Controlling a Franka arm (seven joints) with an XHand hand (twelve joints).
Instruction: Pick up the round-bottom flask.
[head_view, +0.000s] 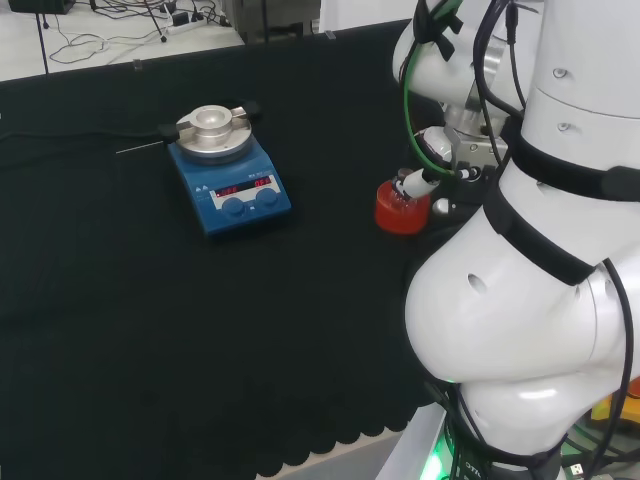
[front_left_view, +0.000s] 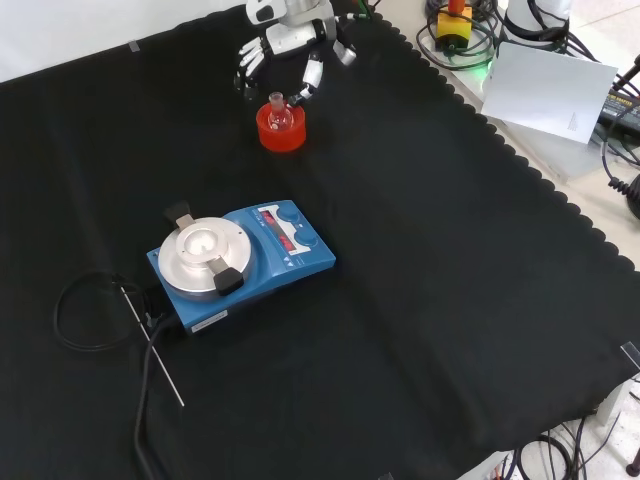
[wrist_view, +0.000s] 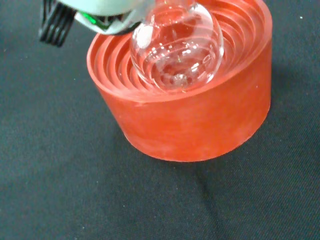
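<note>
Cable (front_left_view: 75, 320): looped on the black cloth (front_left_view: 420, 300) at the far left of the front view, beside a thin metal rod (front_left_view: 152, 345).
Hotplate (front_left_view: 240, 262): blue, with a round silver top; left of centre in the front view, well apart from the flask.
Flask (front_left_view: 278, 113): clear glass, round-bottomed, neck upright, seated in a red ribbed ring (front_left_view: 281, 131) near the top of the front view.
Hand (front_left_view: 290, 45): just above and behind the flask in the front view, fingers spread and pointing down toward the cloth, one fingertip close to the neck; open, holding nothing as far as can be seen.
Head view: red ring (head_view: 400, 208) right of centre, partly tucked under the white arm (head_view: 540, 250); fingers (head_view: 425, 182) reaching over its rim.
Wrist view: glass bulb (wrist_view: 177, 47) resting in the ring's stepped grooves (wrist_view: 200, 115); blurred white part of the hand (wrist_view: 107, 15) just over the bulb.
</note>
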